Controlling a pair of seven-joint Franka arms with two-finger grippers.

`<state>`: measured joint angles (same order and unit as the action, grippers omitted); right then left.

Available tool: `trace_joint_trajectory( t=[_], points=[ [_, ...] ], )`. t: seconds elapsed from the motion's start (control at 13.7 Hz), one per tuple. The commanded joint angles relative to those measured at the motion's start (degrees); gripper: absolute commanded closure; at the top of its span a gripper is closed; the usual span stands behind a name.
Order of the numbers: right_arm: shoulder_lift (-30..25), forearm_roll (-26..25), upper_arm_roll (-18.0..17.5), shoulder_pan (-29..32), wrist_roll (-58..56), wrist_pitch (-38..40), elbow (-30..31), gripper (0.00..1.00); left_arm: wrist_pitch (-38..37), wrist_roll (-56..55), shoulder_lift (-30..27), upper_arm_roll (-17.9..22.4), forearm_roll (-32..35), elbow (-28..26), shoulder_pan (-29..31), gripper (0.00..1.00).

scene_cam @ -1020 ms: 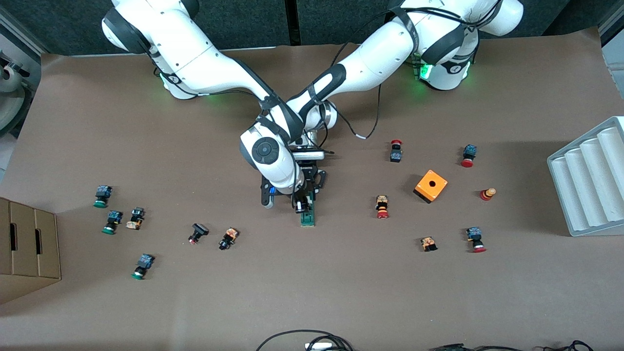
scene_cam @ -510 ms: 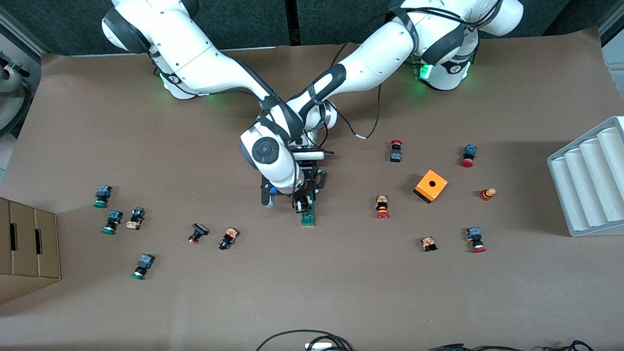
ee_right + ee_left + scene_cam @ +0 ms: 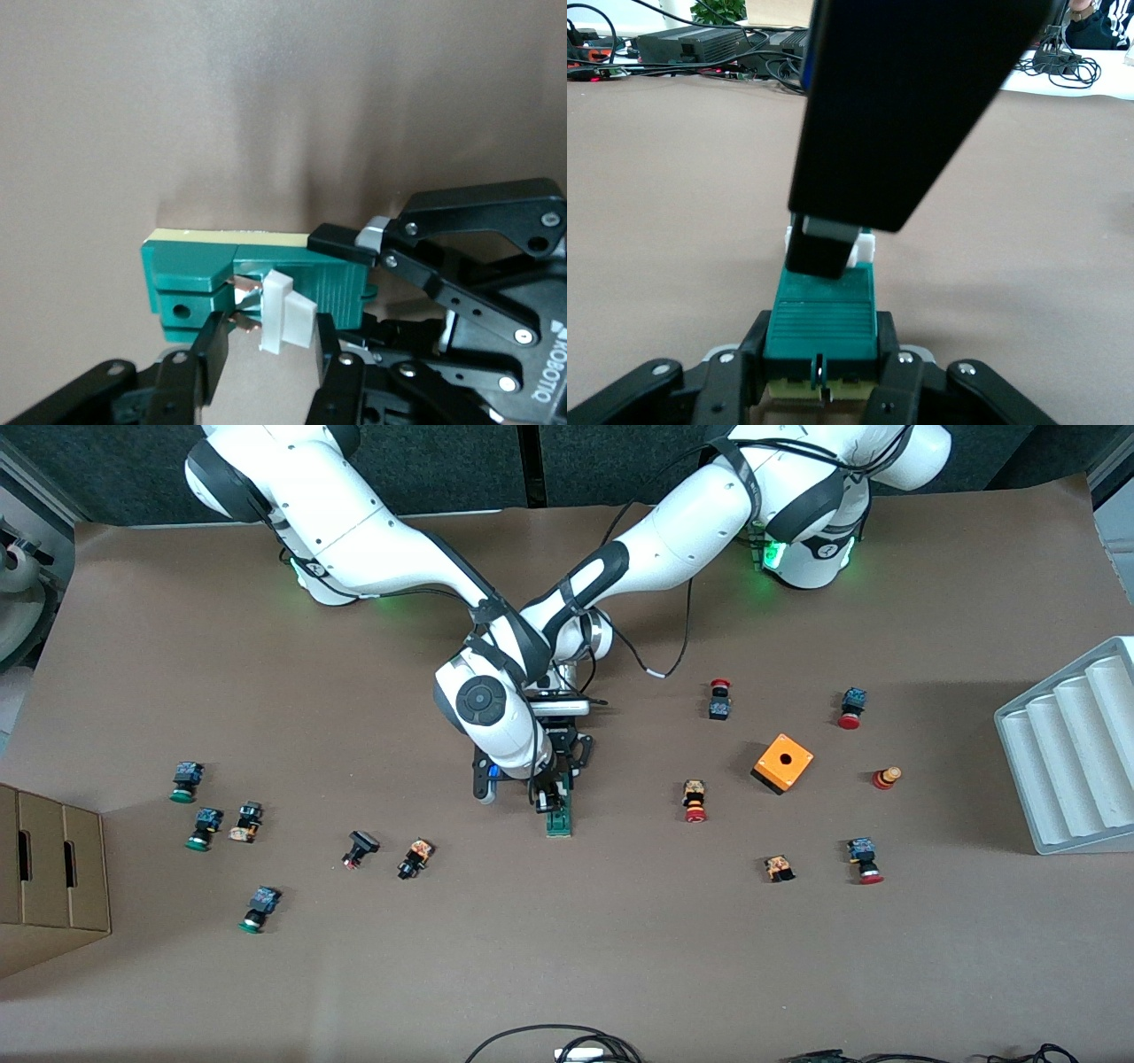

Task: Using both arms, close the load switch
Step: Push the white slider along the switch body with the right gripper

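Note:
The dark-green load switch [image 3: 558, 821] lies at mid-table. In the left wrist view my left gripper [image 3: 822, 356] is shut on the end of the switch [image 3: 824, 305], one finger on each side. My right gripper [image 3: 542, 801] is down beside the switch. In the right wrist view its fingers [image 3: 211, 350] stand apart on either side of the white sliding piece [image 3: 288, 314], which sticks out from the green body [image 3: 190, 266]. There is a gap on one side. The left gripper's finger [image 3: 341, 241] shows clamped on the block. The right finger [image 3: 824, 252] shows against the white piece.
An orange cube with a hole [image 3: 783, 763] sits toward the left arm's end. Red- and green-capped push buttons [image 3: 695, 801] [image 3: 415, 858] are scattered at both ends. A grey ribbed tray [image 3: 1072, 753] and a cardboard box [image 3: 49, 868] stand at the table's ends.
The right arm's wrist has shifted very slightly. The switch and the left gripper have not moved.

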<state>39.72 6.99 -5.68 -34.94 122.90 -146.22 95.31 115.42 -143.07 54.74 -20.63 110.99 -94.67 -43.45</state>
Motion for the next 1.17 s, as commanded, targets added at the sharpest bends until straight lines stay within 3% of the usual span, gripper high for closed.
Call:
trace_joint_trajectory(
  t=[0.0, 0.44, 1.09],
  points=[
    [0.1, -0.8, 0.6, 1.5, 0.1, 1.1, -2.2, 0.53, 0.5, -1.3, 1.0, 0.8, 1.2, 0.5, -0.7, 0.51],
    [0.2, -0.7, 0.6, 2.1, 0.1, 1.5, -3.0, 0.68, 0.5, -1.4, 1.0, 0.8, 1.2, 0.5, -0.7, 0.51],
    [0.5, -0.7, 0.6, 2.1, 0.3, 2.3, -4.3, 0.71, 0.5, -1.3, 1.0, 0.8, 1.3, 0.5, -0.7, 0.51]
  ],
)
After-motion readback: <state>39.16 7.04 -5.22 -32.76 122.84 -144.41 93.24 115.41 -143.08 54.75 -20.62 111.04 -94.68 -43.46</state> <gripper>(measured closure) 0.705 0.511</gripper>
